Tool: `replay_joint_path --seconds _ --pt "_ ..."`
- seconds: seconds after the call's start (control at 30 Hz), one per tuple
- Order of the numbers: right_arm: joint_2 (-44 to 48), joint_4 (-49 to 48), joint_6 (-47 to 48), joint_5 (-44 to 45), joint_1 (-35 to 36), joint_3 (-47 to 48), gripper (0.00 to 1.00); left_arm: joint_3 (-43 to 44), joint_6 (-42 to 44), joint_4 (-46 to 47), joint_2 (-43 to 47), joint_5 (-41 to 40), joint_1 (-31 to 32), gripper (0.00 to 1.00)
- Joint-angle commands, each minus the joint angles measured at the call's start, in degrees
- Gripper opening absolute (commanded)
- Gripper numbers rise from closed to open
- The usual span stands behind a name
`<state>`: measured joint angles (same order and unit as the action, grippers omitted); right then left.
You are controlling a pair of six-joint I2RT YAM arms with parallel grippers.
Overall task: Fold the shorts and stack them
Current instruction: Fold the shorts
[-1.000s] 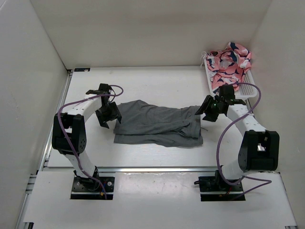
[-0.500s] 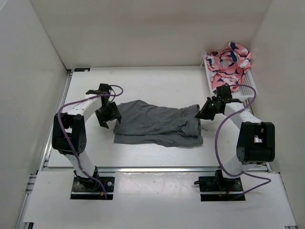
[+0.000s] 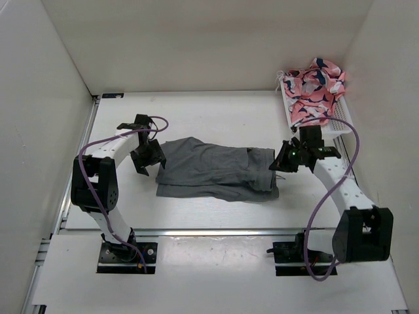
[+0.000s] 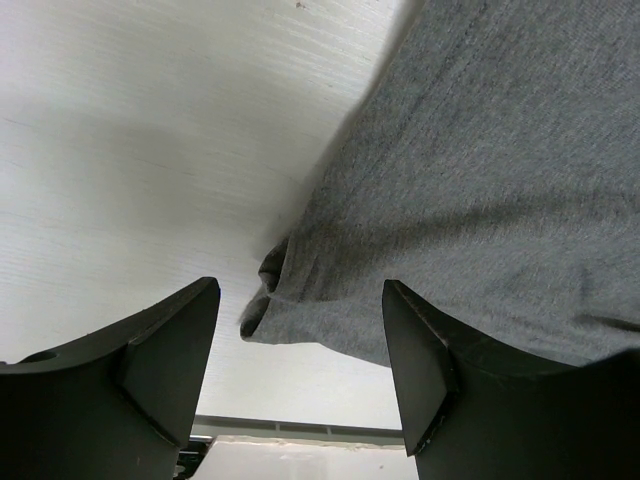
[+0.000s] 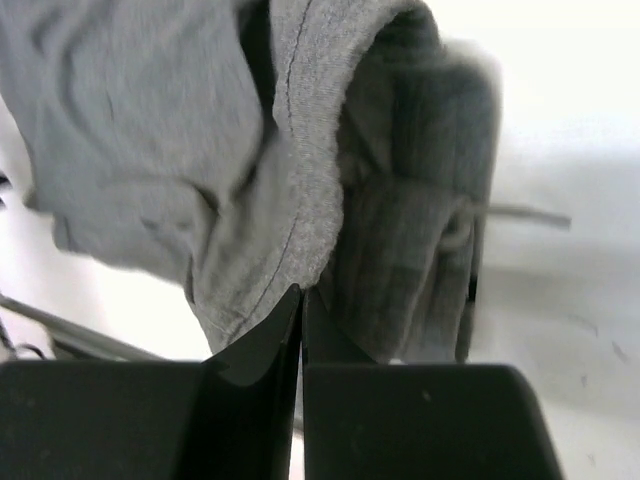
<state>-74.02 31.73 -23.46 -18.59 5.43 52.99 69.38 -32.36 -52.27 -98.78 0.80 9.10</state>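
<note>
Nearest, both arms rise from their bases at the front edge of the white bench [image 3: 216,111], with the plain mid-grey soft cloth shorts [image 3: 209,170] lying spread crosswise between them, slightly rumpled, a little forward of the bench's middle.

The left end effector [image 3: 145,157] hangs at the left end of the shorts and is released, its two black fingers set wide apart. In the left wrist view a curled corner of the shorts [image 4: 480,180] lies low on the bench in the gap of that end effector [image 4: 300,325], and neither finger touches the cloth.

The right end effector [image 3: 283,160] sits at the right end of the shorts, where the ribbed waistband is bunched and folded over. In the right wrist view this end effector [image 5: 300,300] is clenched, its fingers pressed together on a stitched edge of the shorts [image 5: 130,130], with the waistband hanging just beside them.

Farther back, in the far right corner, a white perforated plastic basket [image 3: 337,121] holds a crumpled pink cloth with dark and white patches [image 3: 314,88], well apart from the shorts
</note>
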Motion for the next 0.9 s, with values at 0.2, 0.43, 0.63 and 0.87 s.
replay_joint_path --seconds 0.2,0.43,0.63,0.87 --pt "6.88 13.70 -0.34 5.65 2.04 -6.67 0.00 1.81 0.02 0.24 2.54 -0.80 -0.31 0.77" --pt "3.18 15.30 -4.93 7.60 2.57 -8.43 0.00 1.81 0.02 0.24 3.07 -0.27 -0.31 0.77" --pt "7.45 14.68 -5.71 8.31 4.94 -8.43 0.51 1.28 0.02 0.24 3.07 1.57 -0.31 0.93" --pt "15.39 17.93 -11.51 7.61 4.94 -6.59 0.71 -0.30 0.02 0.24 2.02 2.19 0.74 0.97"
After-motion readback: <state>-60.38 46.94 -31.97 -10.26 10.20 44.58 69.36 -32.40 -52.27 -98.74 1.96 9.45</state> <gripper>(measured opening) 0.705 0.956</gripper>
